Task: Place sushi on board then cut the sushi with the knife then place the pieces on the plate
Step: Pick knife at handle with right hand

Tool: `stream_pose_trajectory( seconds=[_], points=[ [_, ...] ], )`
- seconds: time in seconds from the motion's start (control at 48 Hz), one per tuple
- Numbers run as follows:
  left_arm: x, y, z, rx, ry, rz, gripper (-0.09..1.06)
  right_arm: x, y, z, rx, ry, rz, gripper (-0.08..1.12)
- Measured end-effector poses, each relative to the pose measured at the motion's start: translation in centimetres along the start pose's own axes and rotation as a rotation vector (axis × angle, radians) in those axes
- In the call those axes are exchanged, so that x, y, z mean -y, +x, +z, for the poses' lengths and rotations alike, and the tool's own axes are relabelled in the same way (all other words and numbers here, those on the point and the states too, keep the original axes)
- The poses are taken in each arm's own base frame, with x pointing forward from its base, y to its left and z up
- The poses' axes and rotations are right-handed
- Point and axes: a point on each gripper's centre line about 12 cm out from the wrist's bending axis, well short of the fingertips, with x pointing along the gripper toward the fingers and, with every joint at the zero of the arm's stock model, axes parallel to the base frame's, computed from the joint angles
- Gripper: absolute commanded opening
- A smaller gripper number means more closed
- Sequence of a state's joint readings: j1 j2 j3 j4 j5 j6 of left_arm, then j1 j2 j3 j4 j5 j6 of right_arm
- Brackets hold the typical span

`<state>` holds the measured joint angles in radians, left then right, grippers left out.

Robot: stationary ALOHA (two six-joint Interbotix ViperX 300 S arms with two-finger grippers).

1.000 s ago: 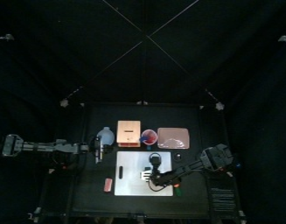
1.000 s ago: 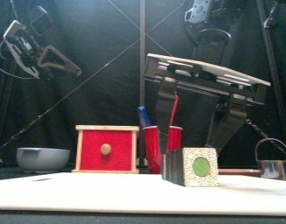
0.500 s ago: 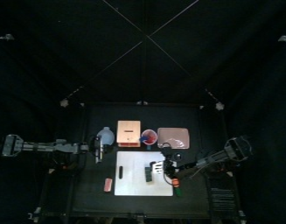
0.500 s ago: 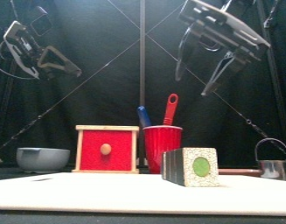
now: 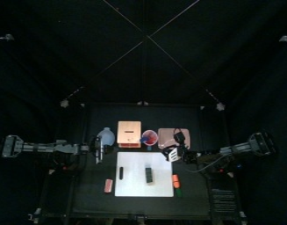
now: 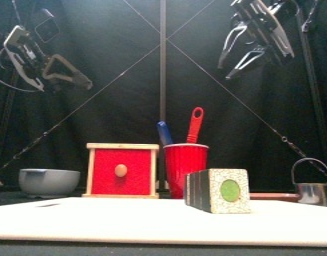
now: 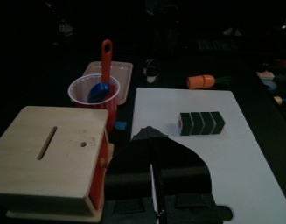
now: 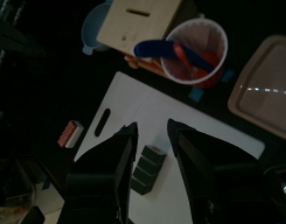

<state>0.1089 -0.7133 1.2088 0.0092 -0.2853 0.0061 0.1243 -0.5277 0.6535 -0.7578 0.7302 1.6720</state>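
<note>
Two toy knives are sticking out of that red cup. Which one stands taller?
The red knife: its handle rises well above the rim of the red cup, while the blue knife beside it ends lower.

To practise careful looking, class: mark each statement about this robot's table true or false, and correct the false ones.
1. The sushi roll lies on the white cutting board. True.
2. The right gripper holds a knife. False: its jaws are open and empty; the red knife and the blue knife stand in the red cup.
3. Cut pieces of sushi lie on the pink tray. False: the sushi roll is in one piece on the board.
4. In the top view, the red cup stands between the wooden box and the pink tray. True.
</note>
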Motion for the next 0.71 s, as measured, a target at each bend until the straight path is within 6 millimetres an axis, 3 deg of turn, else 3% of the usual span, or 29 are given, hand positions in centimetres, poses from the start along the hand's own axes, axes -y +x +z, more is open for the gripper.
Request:
stream_pose_trajectory(
  seconds=[0.188, 0.312, 0.521, 0.708],
  points=[
    [-0.2, 0.0, -0.2, -0.003, 0.0, 0.009, -0.01, 2.0, -0.4, 3.7, 0.02, -0.074, 0.0, 0.73],
    [-0.4, -0.1, -0.3, -0.006, -0.004, 0.018, -0.01, 2.7, 0.1, 5.1, -0.008, -0.153, -0.022, 0.78],
    [-0.9, -0.2, -0.7, -0.017, -0.009, 0.04, -0.01, 2.4, 1.8, 6.6, -0.104, -0.293, -0.028, 0.94],
    [-1.1, -0.2, -0.8, -0.021, -0.011, 0.048, -0.01, 2.1, 3.1, 8.0, -0.182, -0.358, -0.033, 0.97]
  ],
)
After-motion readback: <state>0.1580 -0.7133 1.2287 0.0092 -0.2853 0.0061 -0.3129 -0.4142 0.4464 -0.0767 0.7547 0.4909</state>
